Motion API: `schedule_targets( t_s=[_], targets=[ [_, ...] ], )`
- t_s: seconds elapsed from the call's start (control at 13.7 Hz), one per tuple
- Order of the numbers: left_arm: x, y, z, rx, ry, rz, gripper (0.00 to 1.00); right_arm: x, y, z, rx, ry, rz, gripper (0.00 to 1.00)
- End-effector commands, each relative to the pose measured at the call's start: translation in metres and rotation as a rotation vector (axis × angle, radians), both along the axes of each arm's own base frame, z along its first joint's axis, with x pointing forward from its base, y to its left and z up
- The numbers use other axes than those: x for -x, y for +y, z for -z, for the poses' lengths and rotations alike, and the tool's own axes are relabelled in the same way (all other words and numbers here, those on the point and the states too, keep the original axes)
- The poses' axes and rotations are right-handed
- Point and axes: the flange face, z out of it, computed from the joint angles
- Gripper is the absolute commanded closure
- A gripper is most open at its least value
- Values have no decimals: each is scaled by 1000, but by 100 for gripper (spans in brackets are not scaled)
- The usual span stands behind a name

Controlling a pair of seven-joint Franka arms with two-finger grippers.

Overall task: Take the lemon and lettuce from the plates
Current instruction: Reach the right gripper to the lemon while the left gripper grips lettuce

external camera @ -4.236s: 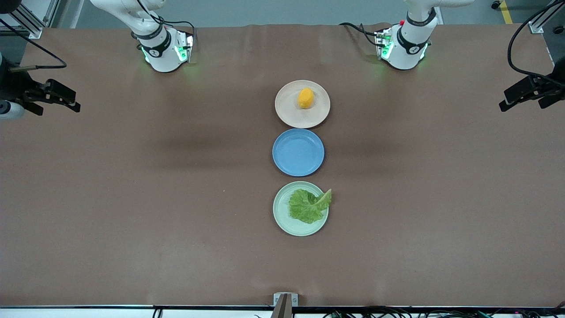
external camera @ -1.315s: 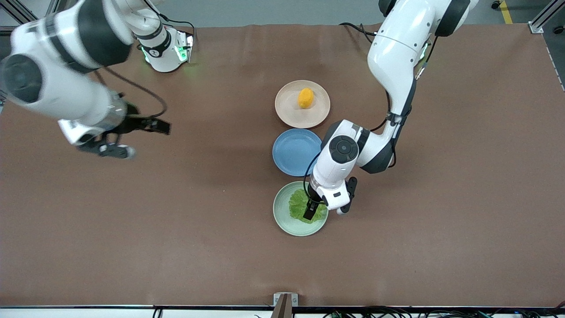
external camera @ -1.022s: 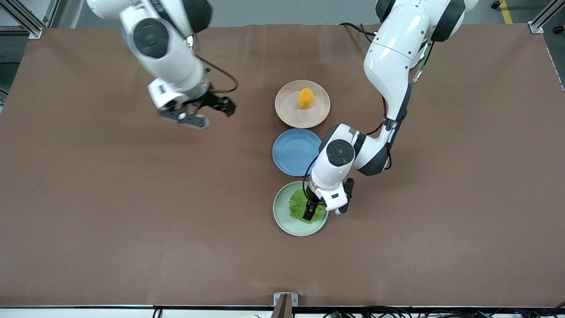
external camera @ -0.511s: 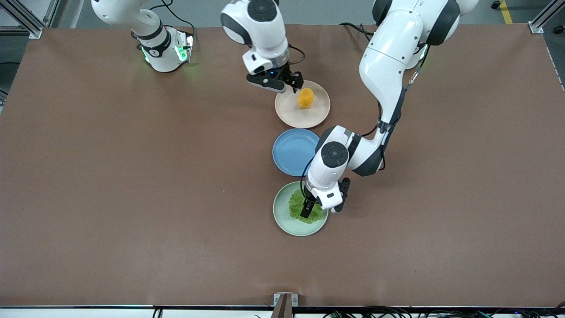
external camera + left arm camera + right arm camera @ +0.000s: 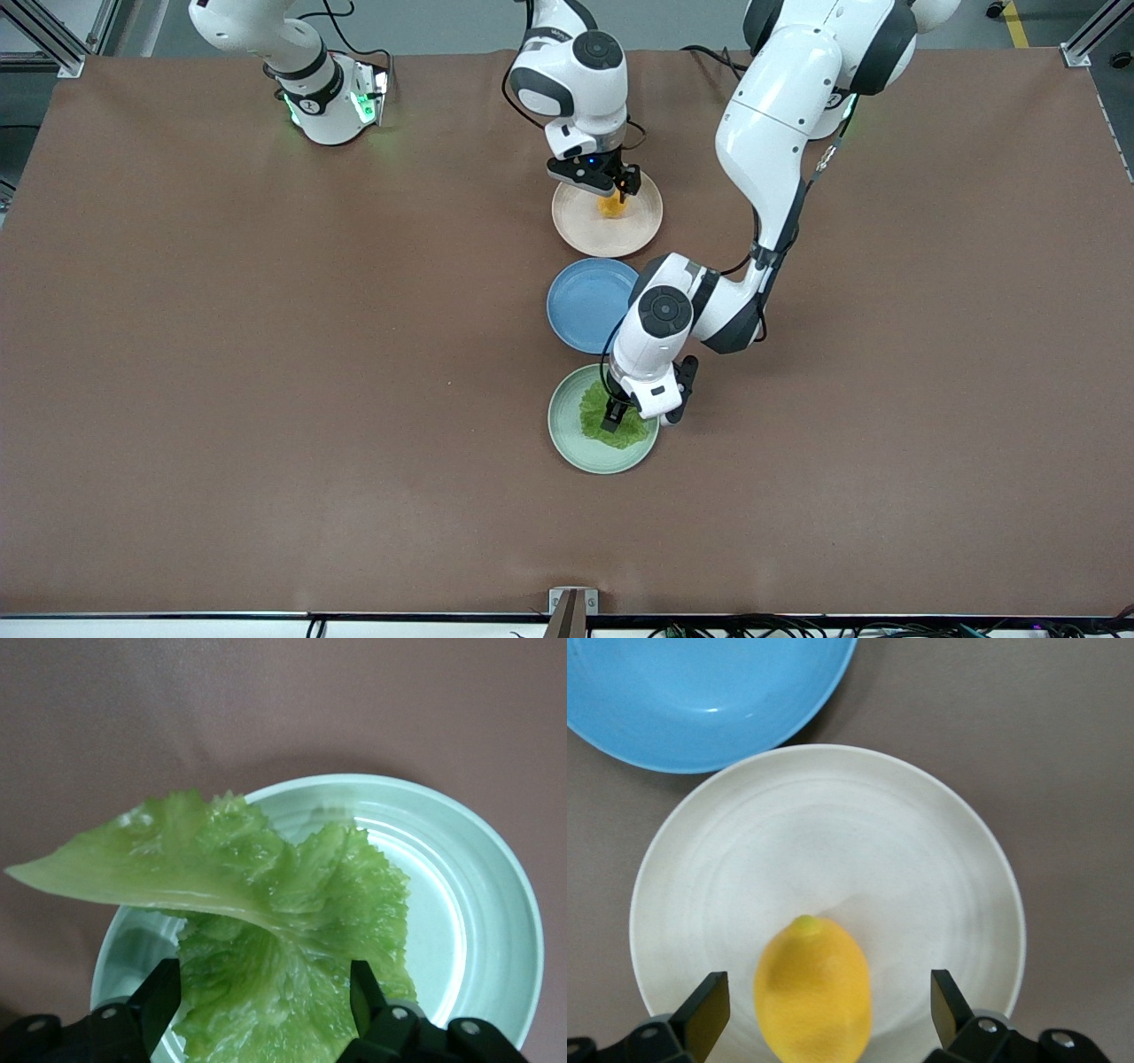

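Note:
The yellow-orange lemon (image 5: 609,207) (image 5: 813,988) lies on the beige-pink plate (image 5: 631,232) (image 5: 921,859), the plate nearest the robot bases. My right gripper (image 5: 613,188) (image 5: 829,1010) is open right above the lemon, a finger on each side with gaps. The crinkled green lettuce (image 5: 592,410) (image 5: 266,904) lies on the pale mint green plate (image 5: 567,434) (image 5: 478,904), the plate nearest the front camera. My left gripper (image 5: 617,413) (image 5: 266,1005) is open over the lettuce, its fingers straddling the leaf, whose stem end curls upward.
An empty blue plate (image 5: 585,306) (image 5: 700,691) sits between the two other plates, partly covered by the left arm's wrist in the front view. The brown table (image 5: 266,354) spreads wide toward both arms' ends.
My right gripper swung in from the right arm's end of the table and came down over the lemon. My left gripper swung in and came down over the lettuce.

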Motion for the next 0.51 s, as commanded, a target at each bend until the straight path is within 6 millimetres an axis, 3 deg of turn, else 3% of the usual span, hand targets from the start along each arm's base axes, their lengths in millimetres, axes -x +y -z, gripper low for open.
schedule_targets(
  t_s=[0.0, 0.44],
  targets=[
    [-1, -4, 1, 14, -6, -7, 40, 7, 18, 12, 17, -23, -17, 0],
    [-2, -4, -3, 18, -9, -11, 83, 20, 20, 27, 61, -60, -61, 0]
  ],
)
